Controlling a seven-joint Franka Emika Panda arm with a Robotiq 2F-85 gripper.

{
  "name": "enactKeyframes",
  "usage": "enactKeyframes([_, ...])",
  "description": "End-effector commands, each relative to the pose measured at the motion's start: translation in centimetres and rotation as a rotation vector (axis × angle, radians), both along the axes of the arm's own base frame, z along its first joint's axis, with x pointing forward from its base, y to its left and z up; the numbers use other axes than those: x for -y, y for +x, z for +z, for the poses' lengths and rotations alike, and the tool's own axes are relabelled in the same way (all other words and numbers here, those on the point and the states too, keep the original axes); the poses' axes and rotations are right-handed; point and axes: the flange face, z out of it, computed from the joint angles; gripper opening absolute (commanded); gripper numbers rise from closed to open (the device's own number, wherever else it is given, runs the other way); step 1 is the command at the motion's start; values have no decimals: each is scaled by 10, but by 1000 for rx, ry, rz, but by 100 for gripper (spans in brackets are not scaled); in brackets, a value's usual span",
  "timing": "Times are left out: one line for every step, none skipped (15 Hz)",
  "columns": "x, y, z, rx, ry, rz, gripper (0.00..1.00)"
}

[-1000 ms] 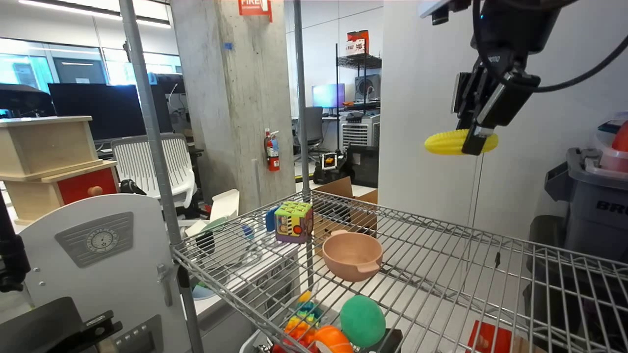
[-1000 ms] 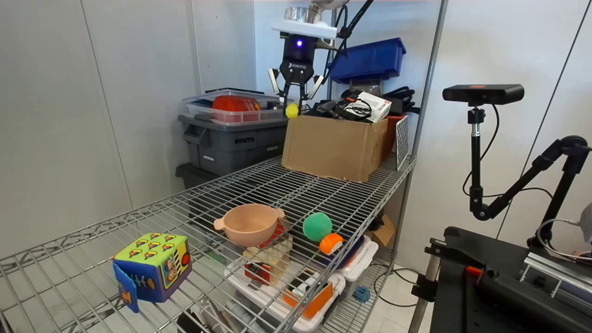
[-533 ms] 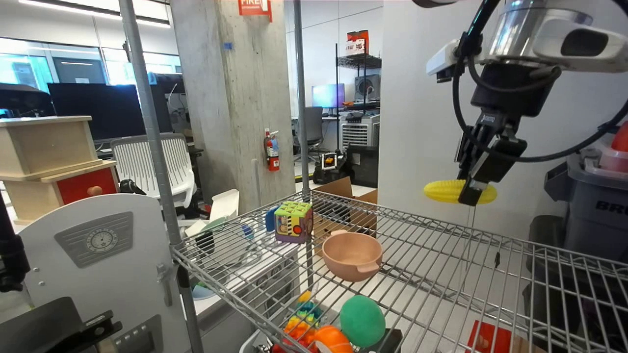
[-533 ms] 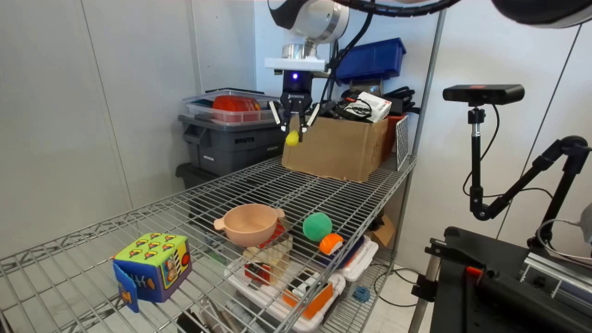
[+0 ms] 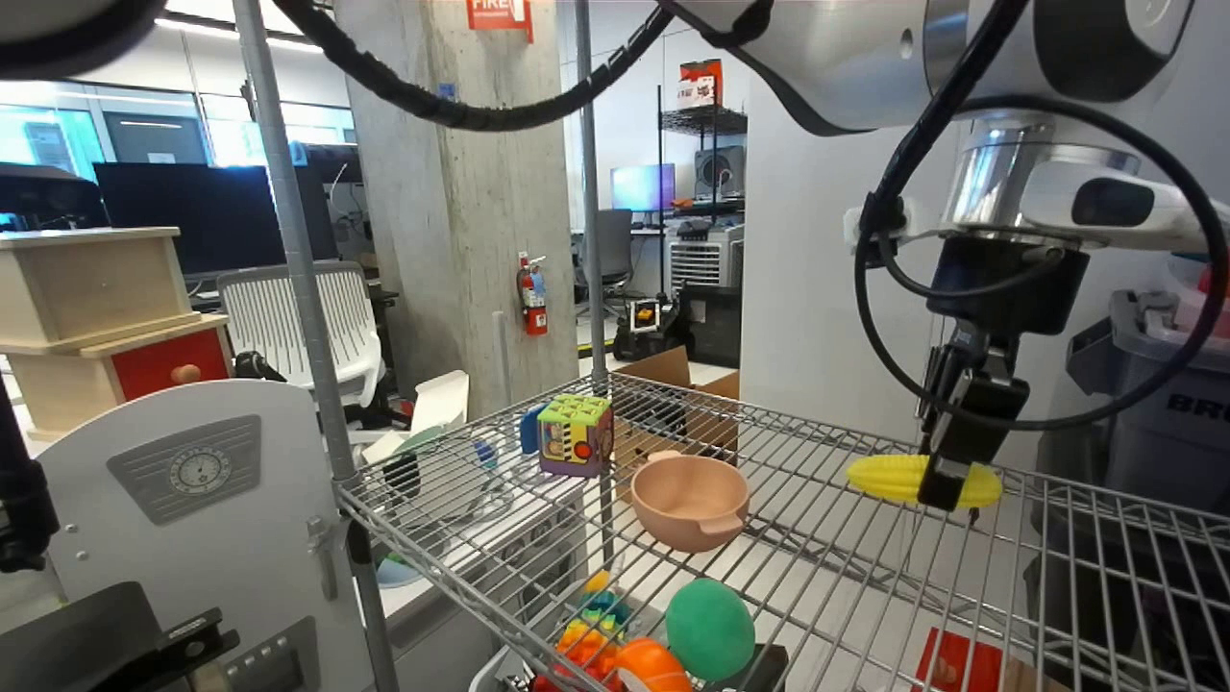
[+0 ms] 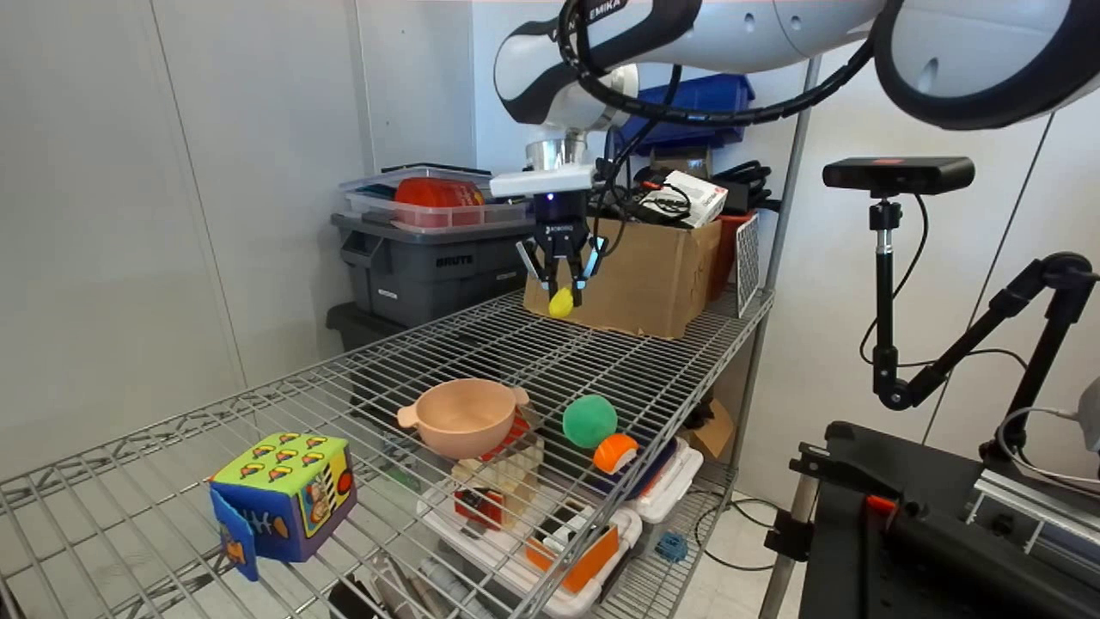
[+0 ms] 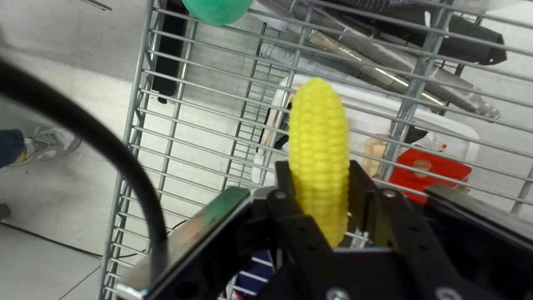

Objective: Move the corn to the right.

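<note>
The yellow corn point(image 7: 318, 125) is held between the black fingers of my gripper point(image 7: 320, 175) in the wrist view; the pads press on both its sides. In an exterior view the corn point(image 5: 884, 476) lies roughly level across the gripper point(image 5: 944, 476), sticking out at both ends. In an exterior view the gripper point(image 6: 565, 294) points down and the corn point(image 6: 560, 304) is seen end-on, in front of a cardboard box. It appears to hang above the wire shelf point(image 6: 481, 344); the exact gap is hard to tell.
A tan bowl point(image 6: 467, 417), a green ball point(image 6: 589, 421), an orange item point(image 6: 615, 453) and a colourful cloth cube point(image 6: 284, 497) are on the shelf. The cardboard box point(image 6: 627, 275) stands at its far end. A metal post point(image 6: 795, 155) rises at a corner.
My gripper has come down a long way with the corn still in it, toward the shelf. In the last half second it also shifted slightly right in both exterior views.
</note>
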Motion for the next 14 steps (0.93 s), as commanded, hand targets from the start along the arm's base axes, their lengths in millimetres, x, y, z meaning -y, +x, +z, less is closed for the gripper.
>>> enactKeyframes([3,-4,-17,-46,-69,-59,10])
enactKeyframes([3,-5,-23,-59,-73,-66,10])
enactKeyframes([4,-7,-28,-68,-78,-76,10])
enactKeyframes([5,-9,-34,-77,-79,-82,10])
enactKeyframes([5,-10,-38,-85,-84,-89,10])
enactKeyframes([5,-11,-42,-91,-89,-94,10])
enactKeyframes([5,-12,-45,-95,-87,-100,10])
enactKeyframes([4,-12,-48,-99,-81,-104,10])
enactKeyframes([3,-13,-50,-104,-77,-109,60])
enactKeyframes([2,-13,-51,-100,-74,-112,61])
enactKeyframes([1,-13,-53,-102,-72,-115,66])
enactKeyframes([0,-12,-54,-101,-70,-115,74])
enactKeyframes([0,-12,-54,-102,-68,-117,81])
enactKeyframes([-1,-12,-54,-102,-65,-119,89])
